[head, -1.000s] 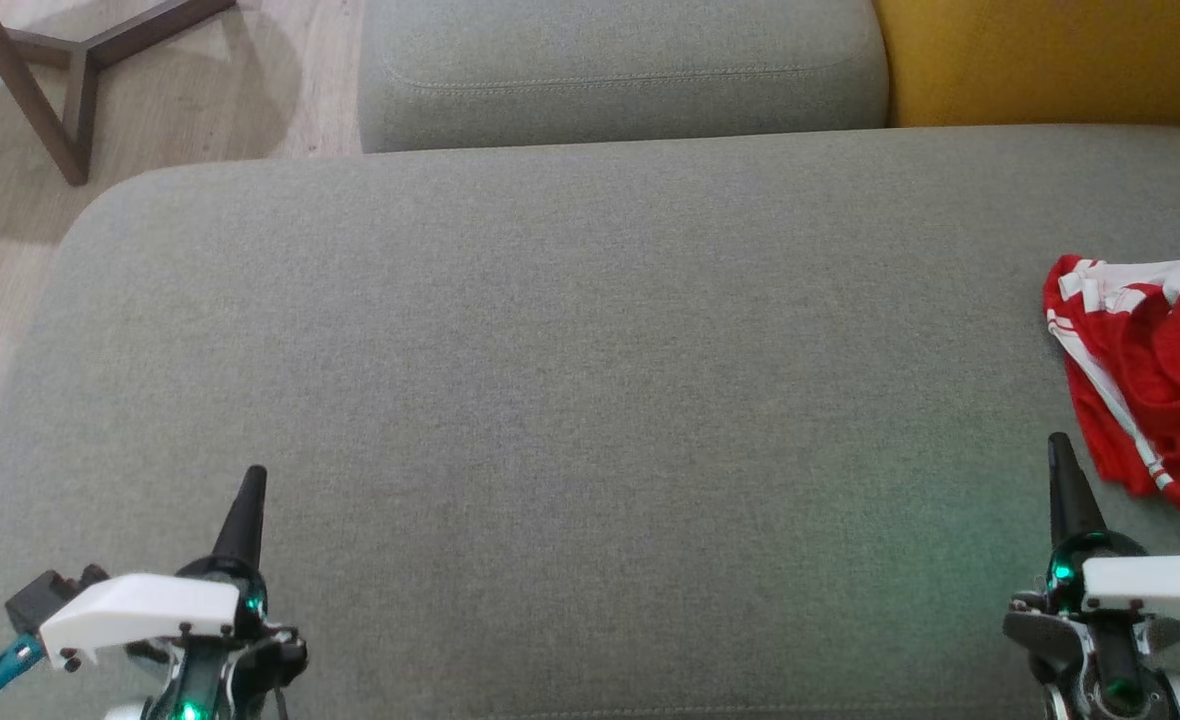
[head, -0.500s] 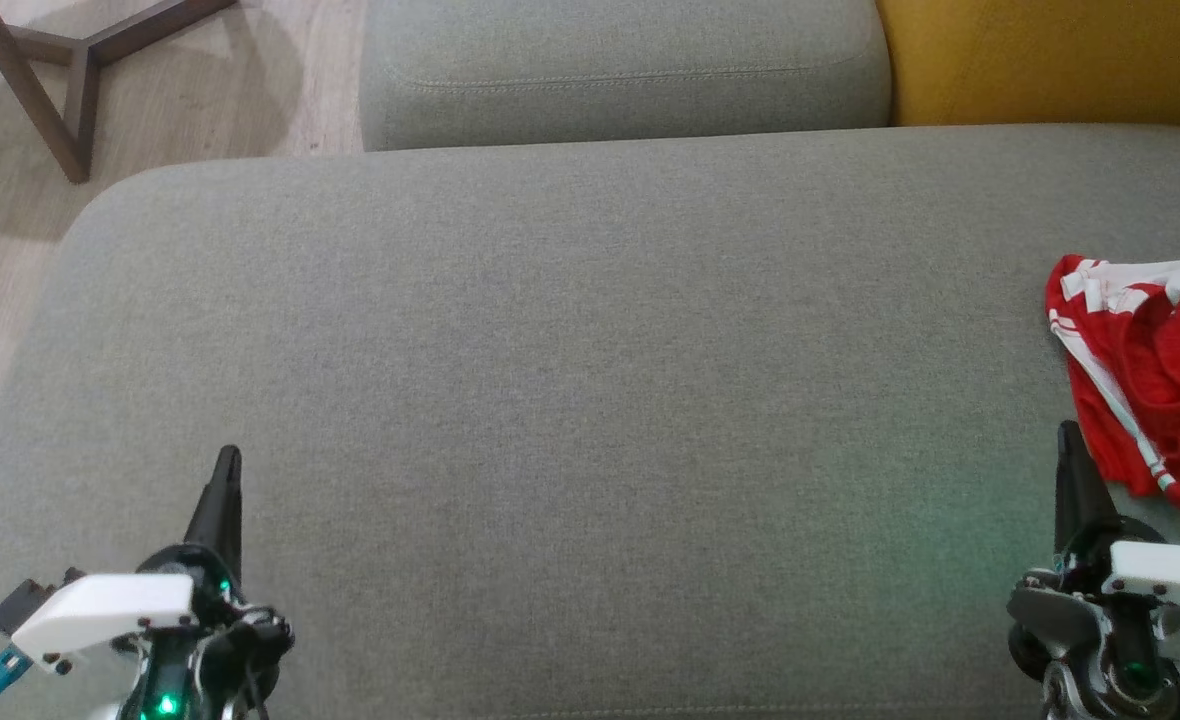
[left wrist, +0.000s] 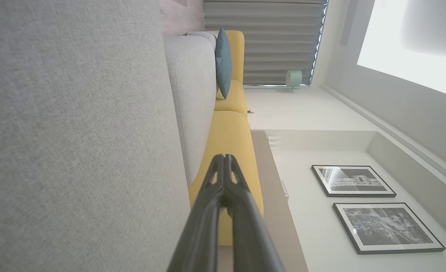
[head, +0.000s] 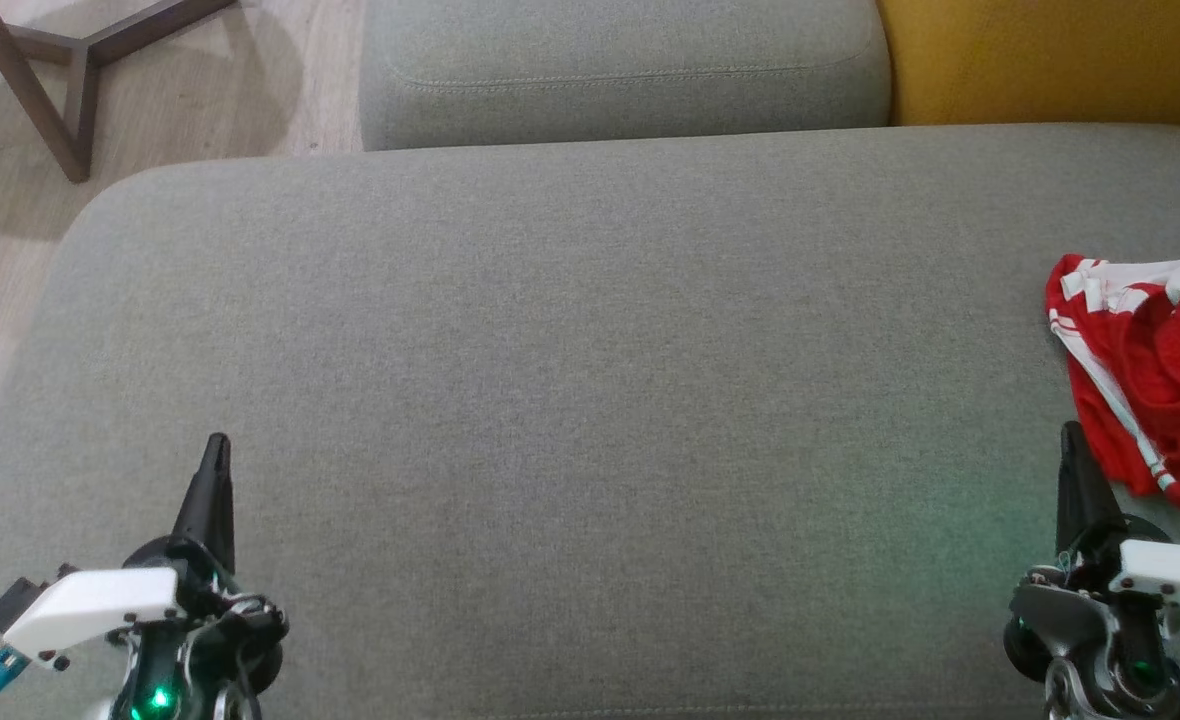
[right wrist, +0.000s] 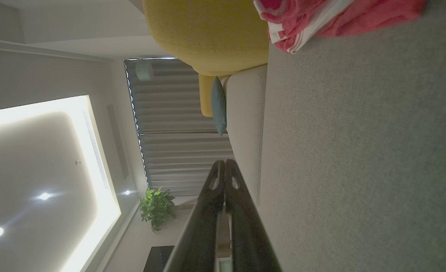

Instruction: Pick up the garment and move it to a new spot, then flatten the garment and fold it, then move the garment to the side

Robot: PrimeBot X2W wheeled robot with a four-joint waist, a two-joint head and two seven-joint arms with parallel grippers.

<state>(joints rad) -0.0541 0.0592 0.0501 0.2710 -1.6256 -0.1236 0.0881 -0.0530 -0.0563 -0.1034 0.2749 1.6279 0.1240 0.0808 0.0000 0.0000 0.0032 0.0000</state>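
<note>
The garment is a crumpled red piece with white stripes, lying at the right edge of the grey sofa cushion in the head view. It also appears at the top of the right wrist view as the garment. My right gripper is shut and empty, its tip just left of the garment's near edge, apart from it. My left gripper is shut and empty at the lower left, far from the garment. Both wrist views show the fingers pressed together: left gripper, right gripper.
A second grey cushion lies behind the big one, with a yellow cushion at the back right. A wooden table leg stands on the pale floor at the far left, past the cushion's left edge.
My left gripper has drifted left and slightly up the head view. My right gripper has shifted a little toward the garment. The garment has not moved.
</note>
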